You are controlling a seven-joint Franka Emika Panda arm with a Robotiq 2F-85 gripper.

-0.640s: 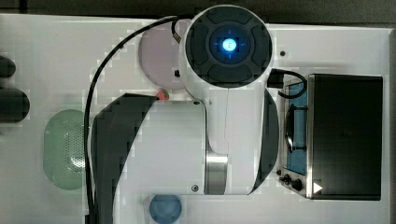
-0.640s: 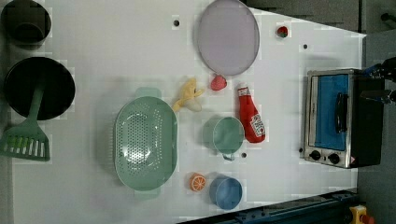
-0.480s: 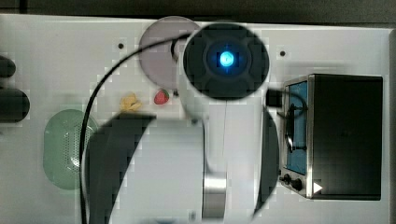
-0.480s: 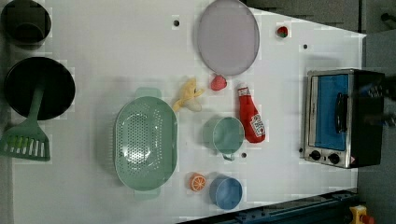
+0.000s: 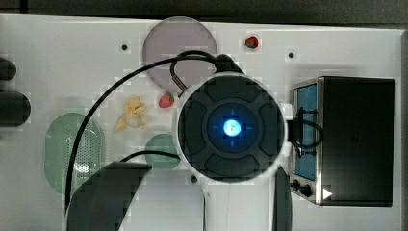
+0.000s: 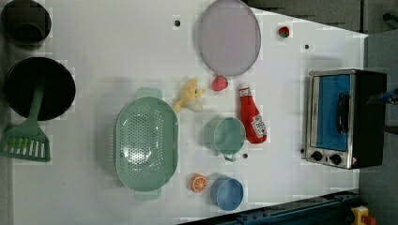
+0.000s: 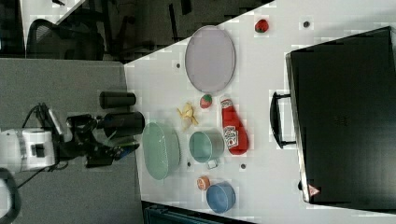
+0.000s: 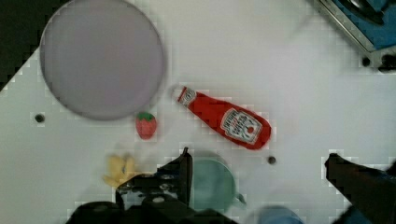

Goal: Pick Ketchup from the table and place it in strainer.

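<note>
While your jaws stand wide apart with nothing between them, the gripper [image 8: 257, 182] hangs above the tabletop [image 6: 94, 61], and in the wrist view its two dark fingers [image 8: 175, 175] frame the green cup [image 8: 212, 184] below. You can see the ketchup [image 6: 252, 120] lying flat on its side on the tabletop, cap pointing toward the lilac plate [image 6: 229, 36], just beside the green cup on the left view's right. A strawberry [image 6: 219, 83] sits near the cap, touching nothing, and a yellow banana toy [image 6: 190, 96] lies on the left view's left of that strawberry.

Your strainer [image 6: 146, 140] rests upright well apart from the ketchup, on the far side of the green cup, at the left view's left. It holds nothing. Below the green cup in the left view an orange slice [image 6: 199, 183] and a blue bowl [image 6: 227, 193] sit close together.

In the top view your arm's wrist [image 5: 231, 127] covers the ketchup, while the strainer's rim [image 5: 53, 139] shows at the top view's left. The toy oven [image 6: 345, 117] stands at the left view's right.
</note>
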